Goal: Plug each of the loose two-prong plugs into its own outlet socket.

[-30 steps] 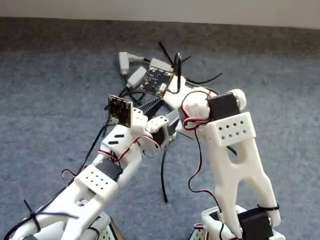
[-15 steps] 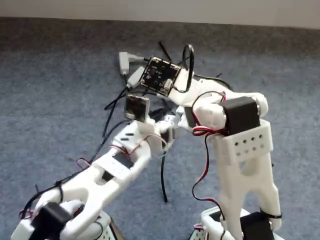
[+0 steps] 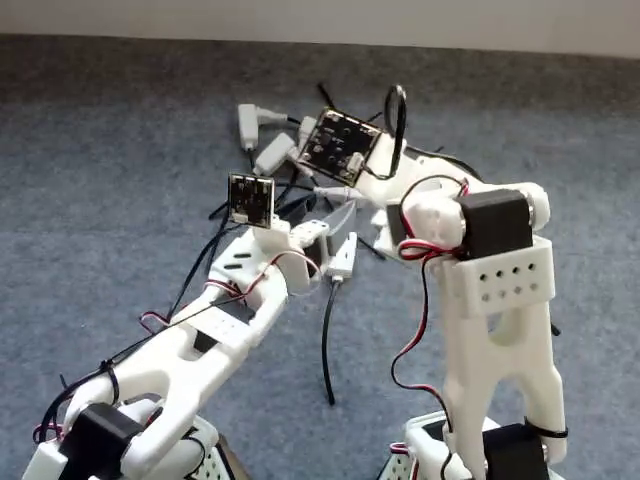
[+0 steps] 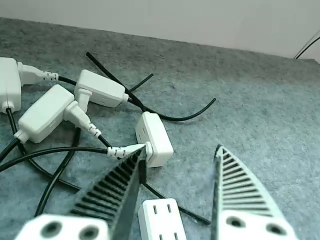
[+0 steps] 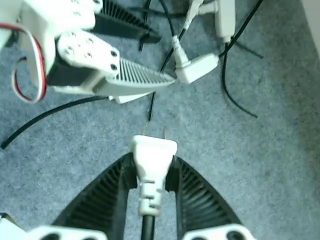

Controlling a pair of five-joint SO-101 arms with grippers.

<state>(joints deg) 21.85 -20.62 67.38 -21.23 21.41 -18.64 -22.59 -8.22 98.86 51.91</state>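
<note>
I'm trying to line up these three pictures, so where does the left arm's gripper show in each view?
High view: the left gripper sits mid-picture, open, at the tip of the arm rising from the lower left.
Left wrist view: the left gripper is in the foreground, fingers spread either side of the outlet socket.
Right wrist view: the left gripper lies beyond the held plug.
Shared landmark: that white outlet socket.
</note>
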